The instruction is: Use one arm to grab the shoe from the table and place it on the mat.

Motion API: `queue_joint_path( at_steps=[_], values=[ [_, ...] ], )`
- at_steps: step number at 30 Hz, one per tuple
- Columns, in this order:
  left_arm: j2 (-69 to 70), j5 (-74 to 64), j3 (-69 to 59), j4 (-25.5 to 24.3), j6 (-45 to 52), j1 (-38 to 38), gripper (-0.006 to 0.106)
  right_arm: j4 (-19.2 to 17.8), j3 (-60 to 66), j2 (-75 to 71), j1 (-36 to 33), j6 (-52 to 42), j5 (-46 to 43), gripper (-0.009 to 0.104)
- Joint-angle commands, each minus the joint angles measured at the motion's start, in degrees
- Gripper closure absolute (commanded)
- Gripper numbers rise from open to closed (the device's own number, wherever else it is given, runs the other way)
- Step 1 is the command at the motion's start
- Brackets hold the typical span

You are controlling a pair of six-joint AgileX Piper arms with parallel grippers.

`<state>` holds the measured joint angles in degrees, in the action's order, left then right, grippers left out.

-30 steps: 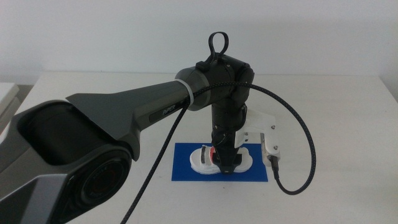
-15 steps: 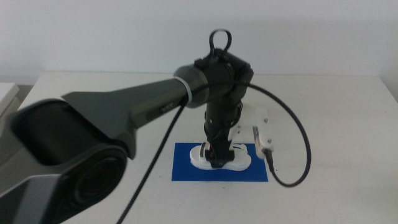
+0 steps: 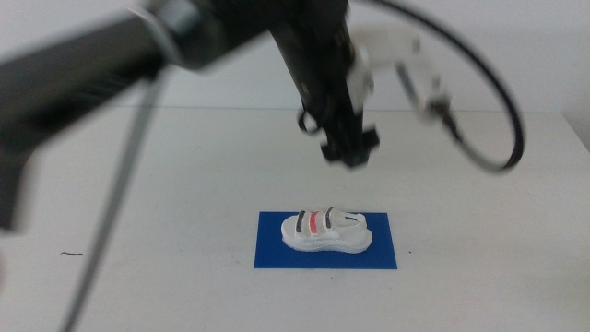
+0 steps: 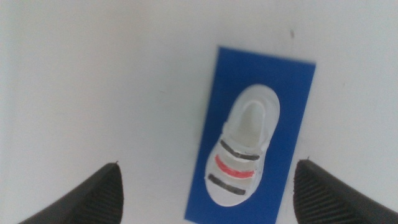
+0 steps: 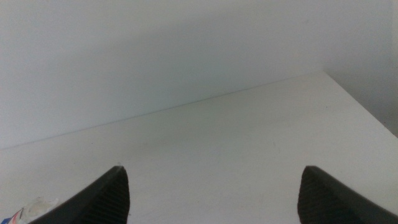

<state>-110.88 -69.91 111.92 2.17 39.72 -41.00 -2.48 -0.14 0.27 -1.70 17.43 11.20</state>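
The white shoe (image 3: 326, 231) with two black straps and one red strap lies flat on the blue mat (image 3: 277, 252) near the front of the white table (image 3: 184, 184). In the left wrist view the shoe (image 4: 244, 149) lies lengthwise on the mat (image 4: 292, 112). The left arm comes in from the left and its gripper (image 3: 348, 152) hangs high above the shoe, open and empty (image 4: 208, 193). The right gripper (image 5: 211, 193) is open and empty over bare table; it does not show in the middle view.
The table's right edge (image 3: 576, 138) and far edge against the white wall show. The left arm's black cable (image 3: 498, 111) loops to the right of its gripper. A corner of the shoe and mat (image 5: 22, 214) peeks into the right wrist view.
The left gripper has let go of the shoe and risen well above it. The shoe stays on the mat.
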Motion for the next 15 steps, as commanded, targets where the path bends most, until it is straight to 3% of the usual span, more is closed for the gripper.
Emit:
queue_joint_path(
  at_steps=[1,3,6,10,15],
  values=[
    [5.36,-0.05,0.08,1.03,-3.91,-0.15,0.007,-0.33,0.14,-0.27,0.00,-0.20,-0.55,0.016],
    [9.36,-0.05,0.08,-2.17,-12.24,0.57,0.007,-0.33,0.14,-0.27,0.00,-0.20,-0.55,0.016],
    [16.67,-0.05,-1.35,-0.41,-25.61,4.81,0.007,-0.33,0.14,-0.27,0.00,-0.20,-0.55,0.016],
    [30.20,-0.05,-11.82,-0.33,-28.30,8.82,0.007,-0.33,0.14,-0.27,0.00,-0.20,-0.55,0.016],
    [47.52,18.75,-30.27,-6.63,-36.46,10.66,0.007,-0.33,0.14,-0.27,0.00,-0.20,-0.55,0.016]
  ],
)
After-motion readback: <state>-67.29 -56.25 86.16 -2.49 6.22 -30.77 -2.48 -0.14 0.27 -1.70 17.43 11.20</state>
